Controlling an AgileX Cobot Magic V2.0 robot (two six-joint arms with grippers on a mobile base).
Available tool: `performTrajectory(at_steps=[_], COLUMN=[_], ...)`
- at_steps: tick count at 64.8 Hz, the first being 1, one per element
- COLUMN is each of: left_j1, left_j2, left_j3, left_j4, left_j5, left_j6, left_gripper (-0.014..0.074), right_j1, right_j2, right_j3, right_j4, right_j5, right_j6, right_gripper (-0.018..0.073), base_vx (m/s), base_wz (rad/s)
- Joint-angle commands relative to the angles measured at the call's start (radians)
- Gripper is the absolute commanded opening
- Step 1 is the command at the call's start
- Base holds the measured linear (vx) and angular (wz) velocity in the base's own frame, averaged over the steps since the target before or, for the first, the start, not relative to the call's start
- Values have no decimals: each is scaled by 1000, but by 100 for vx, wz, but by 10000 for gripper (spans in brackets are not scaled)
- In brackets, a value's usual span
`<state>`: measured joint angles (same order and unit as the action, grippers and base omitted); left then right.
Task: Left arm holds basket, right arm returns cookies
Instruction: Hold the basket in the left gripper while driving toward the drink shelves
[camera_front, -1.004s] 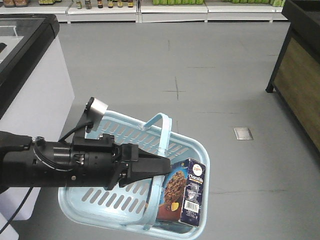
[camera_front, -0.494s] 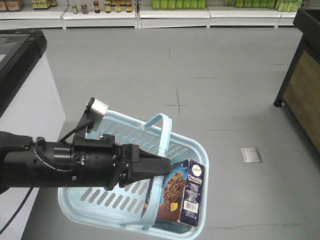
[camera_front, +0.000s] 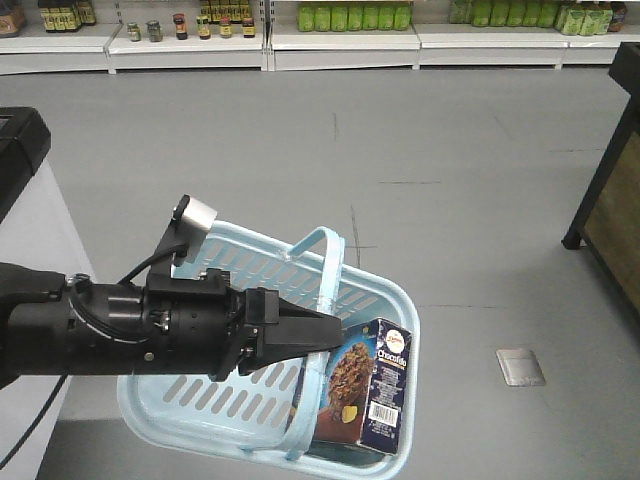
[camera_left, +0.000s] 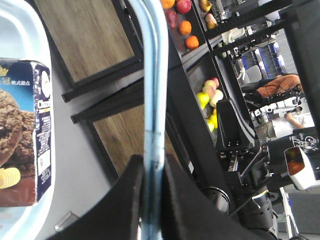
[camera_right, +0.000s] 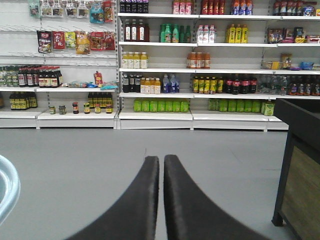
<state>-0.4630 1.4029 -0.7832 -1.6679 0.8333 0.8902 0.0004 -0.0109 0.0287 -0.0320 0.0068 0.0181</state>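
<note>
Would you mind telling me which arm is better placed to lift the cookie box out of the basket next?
Right. The left gripper is shut on the handle of the basket, where the cookies stand. The right gripper is shut, empty and free.

The front view looks down over the left arm (camera_front: 120, 330) onto the basket (camera_front: 175, 415), the left wrist view hugs its handle (camera_left: 152, 75), the right wrist view faces far shelves (camera_right: 200, 70); all 3 catch the basket.
</note>
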Motion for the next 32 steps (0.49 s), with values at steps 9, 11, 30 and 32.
performTrajectory(at_steps=[9,11,30,32], left_j1=[-5,-5,-5,-5], left_j2=[-33,-33,-33,-33], left_j3=[-37,-37,-37,-37], left_j4=[-84,-84,-84,-84], left_j5=[45,45,45,45], left_j6=[11,11,11,11], left_gripper=[-6,-6,-6,-6], right_j1=[0,0,0,0], right_j2=[-13,-13,-13,-13], right_j3=[17,17,17,17], right_j4=[-6,-6,-6,-6], right_j5=[-76,-76,-76,-76], right_j6=[-3,-3,-3,-3], right_gripper=[-11,-11,-11,-11], base_vx=[46,46,46,45], base_wz=[5,9,10,7])
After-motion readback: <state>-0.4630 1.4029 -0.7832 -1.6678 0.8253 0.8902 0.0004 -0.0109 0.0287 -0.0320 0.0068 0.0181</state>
